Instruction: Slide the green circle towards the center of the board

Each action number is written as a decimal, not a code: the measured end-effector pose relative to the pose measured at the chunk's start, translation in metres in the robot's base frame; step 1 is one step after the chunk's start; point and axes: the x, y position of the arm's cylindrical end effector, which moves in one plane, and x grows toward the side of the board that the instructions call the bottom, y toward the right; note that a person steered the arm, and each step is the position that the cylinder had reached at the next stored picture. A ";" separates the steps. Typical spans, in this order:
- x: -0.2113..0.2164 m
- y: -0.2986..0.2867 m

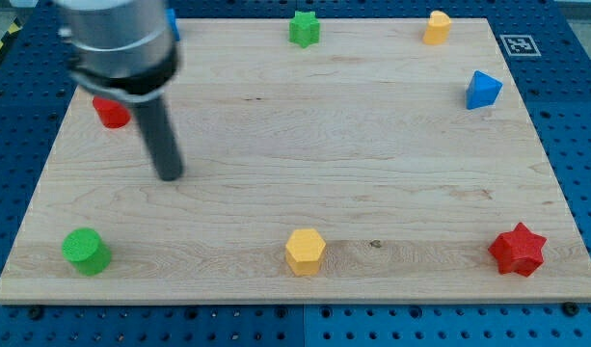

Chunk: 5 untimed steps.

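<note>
The green circle (pixel 86 251) is a short green cylinder near the wooden board's bottom left corner. My tip (pixel 169 176) is the lower end of the dark rod, on the left half of the board. It stands above and to the right of the green circle, well apart from it. A red block (pixel 110 112) lies just left of the rod, partly hidden by the arm.
A yellow hexagon (pixel 305 252) sits at the bottom middle and a red star (pixel 518 250) at the bottom right. A blue triangle-like block (pixel 483 90) lies at the right, a yellow block (pixel 436 27) and a green star (pixel 304 29) along the top. A blue block (pixel 173 23) peeks out behind the arm.
</note>
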 end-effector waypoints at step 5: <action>0.095 -0.094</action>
